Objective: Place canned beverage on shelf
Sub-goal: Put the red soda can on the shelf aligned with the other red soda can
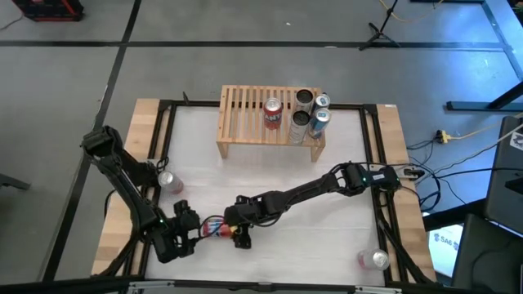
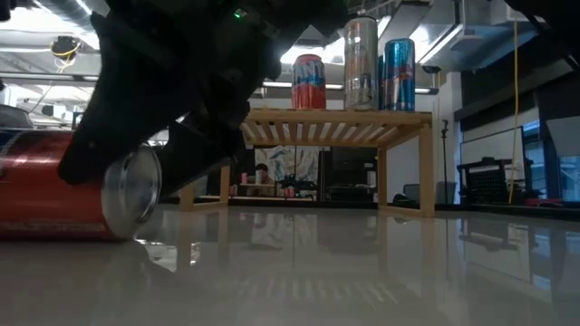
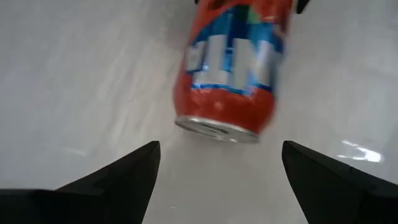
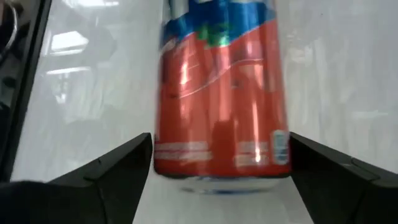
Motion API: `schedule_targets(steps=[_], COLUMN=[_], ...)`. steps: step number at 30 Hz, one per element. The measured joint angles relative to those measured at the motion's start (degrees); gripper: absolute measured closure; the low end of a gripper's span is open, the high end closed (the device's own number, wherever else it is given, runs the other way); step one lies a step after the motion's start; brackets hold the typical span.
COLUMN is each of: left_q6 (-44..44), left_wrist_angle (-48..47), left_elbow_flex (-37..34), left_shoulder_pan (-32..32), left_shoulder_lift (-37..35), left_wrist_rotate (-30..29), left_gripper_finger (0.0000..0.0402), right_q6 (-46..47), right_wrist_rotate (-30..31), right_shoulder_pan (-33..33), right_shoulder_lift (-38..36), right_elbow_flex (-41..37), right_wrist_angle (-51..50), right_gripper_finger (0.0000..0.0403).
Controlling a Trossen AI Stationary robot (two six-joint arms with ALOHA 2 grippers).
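Lying on its side on the white table (image 1: 270, 171), a red can (image 1: 214, 228) rests at the near part of the table, between the two grippers. In the low view the red can (image 2: 68, 186) shows its silver end toward the middle of the table, and dark arm parts hang over it.

The left gripper (image 1: 189, 222) is just beside the can on its left side. In the left wrist view its two dark fingers (image 3: 118, 171) stand wide apart, and the can (image 3: 233, 68) lies in front of them, not between them, so this gripper holds nothing.

The right gripper (image 1: 237, 233) reaches from the right side of the table to the other end of the can. In the right wrist view its fingers (image 4: 106, 168) are also spread wide, one on each side of the can (image 4: 221, 93). There seems to be a small gap on both sides, but the can is blurred, so I cannot be sure whether the fingers touch it.

The shelf (image 1: 245, 122) stands at the far side of the table, well apart from the red can. On its right half stand five upright cans: one red can (image 1: 273, 113) and four silver and blue cans (image 1: 310, 113) close together. Two more cans lie on the table, one near the left edge (image 1: 168, 181) and one near the right front corner (image 1: 374, 260).
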Motion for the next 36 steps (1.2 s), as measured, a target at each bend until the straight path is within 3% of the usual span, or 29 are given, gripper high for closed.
schedule_targets(steps=[9, 20, 26, 31, 36], left_q6=[3.85, 11.35, 11.68, 12.99, 14.54], left_wrist_angle=[2.71, 11.46, 12.61, 12.74, 12.38], left_elbow_flex=[0.0, 0.0, 0.0, 0.0, 0.0], left_shoulder_pan=[3.26, 6.83, 7.95, 8.34, 9.26], left_shoulder_lift=[6.1, 6.5, 6.48, 6.48, 4.54], left_wrist_rotate=[0.26, 0.81, 1.23, 1.24, 3.58], left_gripper_finger=[0.0075, 0.0075, 0.0075, 0.0075, 0.0075], right_q6=[2.13, -0.61, -0.69, -1.0, -1.93], right_wrist_rotate=[1.49, 6.93, 3.57, 4.7, 4.27], right_shoulder_pan=[-0.11, -0.06, 0.15, 0.38, 0.34], right_shoulder_lift=[-1.12, 0.04, 1.67, 1.7, 1.65], right_elbow_flex=[0.0, 1.76, 1.74, 1.73, 1.38], right_wrist_angle=[2.25, 8.42, 5.86, 5.47, 5.27], right_gripper_finger=[0.0052, 0.0053, 0.0086, 0.012, 0.0126])
